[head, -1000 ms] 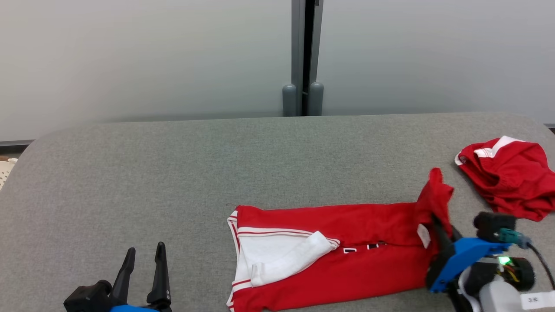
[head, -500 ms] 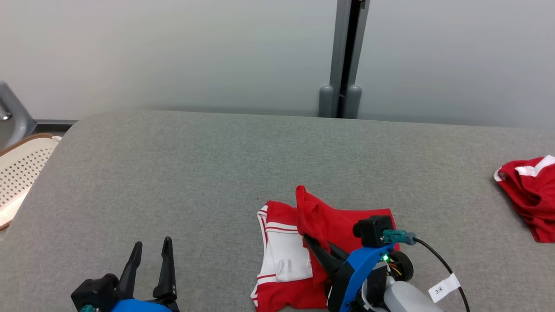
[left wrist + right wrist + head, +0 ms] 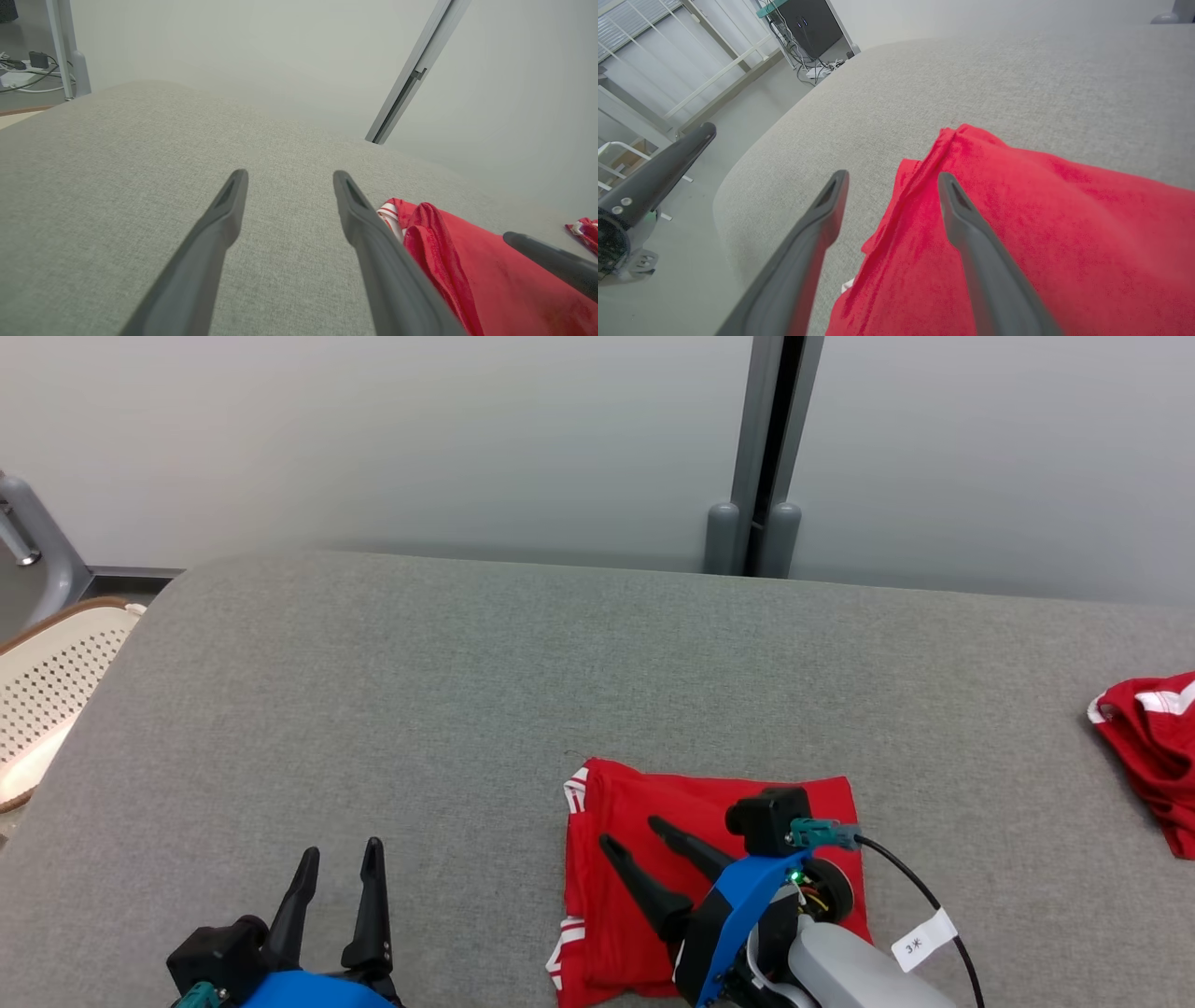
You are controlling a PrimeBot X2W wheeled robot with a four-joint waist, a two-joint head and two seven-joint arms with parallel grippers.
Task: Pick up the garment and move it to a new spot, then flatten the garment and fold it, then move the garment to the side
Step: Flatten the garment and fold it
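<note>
The garment (image 3: 635, 793) is a red top with white trim, lying folded into a rough square near the front of the grey padded table (image 3: 448, 663). My right gripper (image 3: 629, 831) hovers open just over its left half, fingers apart and nothing between them. In the right wrist view the open right gripper (image 3: 893, 174) points at the garment's (image 3: 1041, 210) folded left edge. My left gripper (image 3: 342, 847) stands open over bare table to the left; in its own view, the left gripper (image 3: 290, 173) has the garment (image 3: 467, 270) at its right.
A second crumpled red garment (image 3: 1148, 747) lies at the table's right edge. A white perforated basket (image 3: 47, 681) stands off the left end. A grey post (image 3: 756, 523) rises behind the table against the pale wall.
My right gripper carried the garment's right end over to the left, folding it in half, then opened and let go. The camera turned left. The left gripper stayed open.
</note>
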